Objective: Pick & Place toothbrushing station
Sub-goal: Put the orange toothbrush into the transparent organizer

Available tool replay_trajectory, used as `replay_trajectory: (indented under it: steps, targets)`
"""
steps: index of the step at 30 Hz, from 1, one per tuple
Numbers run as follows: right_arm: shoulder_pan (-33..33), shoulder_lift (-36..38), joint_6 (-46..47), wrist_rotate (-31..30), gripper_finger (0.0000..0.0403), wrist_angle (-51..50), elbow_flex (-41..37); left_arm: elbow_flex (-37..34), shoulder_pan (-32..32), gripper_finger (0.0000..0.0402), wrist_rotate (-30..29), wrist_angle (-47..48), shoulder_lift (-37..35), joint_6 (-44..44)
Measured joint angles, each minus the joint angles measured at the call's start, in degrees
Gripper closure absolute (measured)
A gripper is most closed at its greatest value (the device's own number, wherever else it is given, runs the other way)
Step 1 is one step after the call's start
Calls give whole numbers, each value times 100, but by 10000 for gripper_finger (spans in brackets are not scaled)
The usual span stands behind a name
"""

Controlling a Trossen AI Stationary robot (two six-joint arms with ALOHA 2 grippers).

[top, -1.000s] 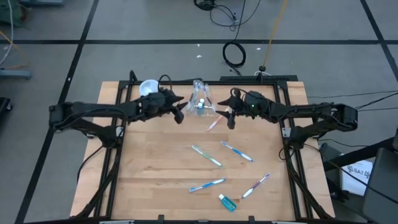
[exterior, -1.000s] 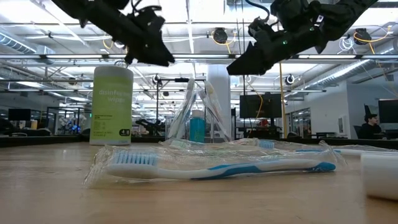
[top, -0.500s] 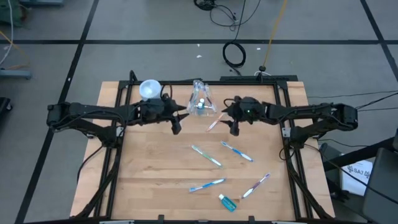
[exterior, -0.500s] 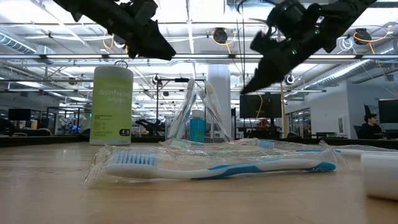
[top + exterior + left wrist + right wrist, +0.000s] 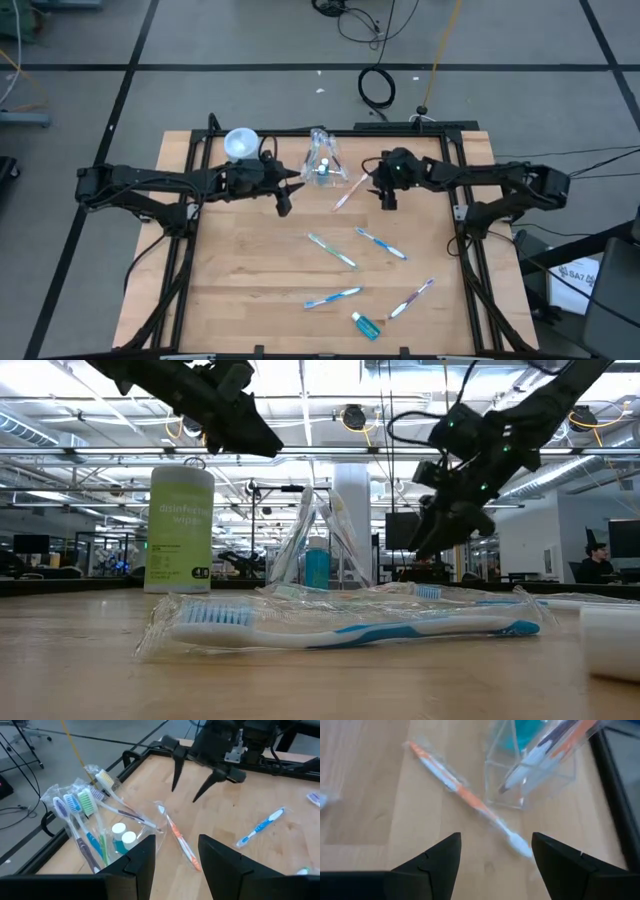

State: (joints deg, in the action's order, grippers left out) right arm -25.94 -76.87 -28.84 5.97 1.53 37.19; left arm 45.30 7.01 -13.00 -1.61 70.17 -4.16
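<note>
- while the clear cup stands at the far middle of the table, already stuffed with wrapped brushes and two white-capped tubes, five brushes and one tube lie outside it.
- right gripper hangs over the far right part of the table, fingers spread wide and empty; its wrist view looks straight down on the orange toothbrush, lying just beside the cup's wall.
- judgement: it is lining up over that brush for the next pick, jaws wide so as to straddle the slim handle.
- left gripper hovers left of the cup, fingers parted, holding nothing; probably waiting clear of the cup so the right arm has room.
- loose on the near half: one green and one blue brush mid-table, another blue one, a pinkish one and a small tube near the front edge.
- green wipes canister stands at the far left, not part of the job.
- risk: crinkly wrapper may slip; the cup is close enough to be nudged.
</note>
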Motion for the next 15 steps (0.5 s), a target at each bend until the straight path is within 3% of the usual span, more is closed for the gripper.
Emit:
replay_trajectory:
  steps: [15]
  targets:
    - [-659, -1119, -643, 329, 149, 794, 174, 0, 6, 245, -22, -300, 0, 307]
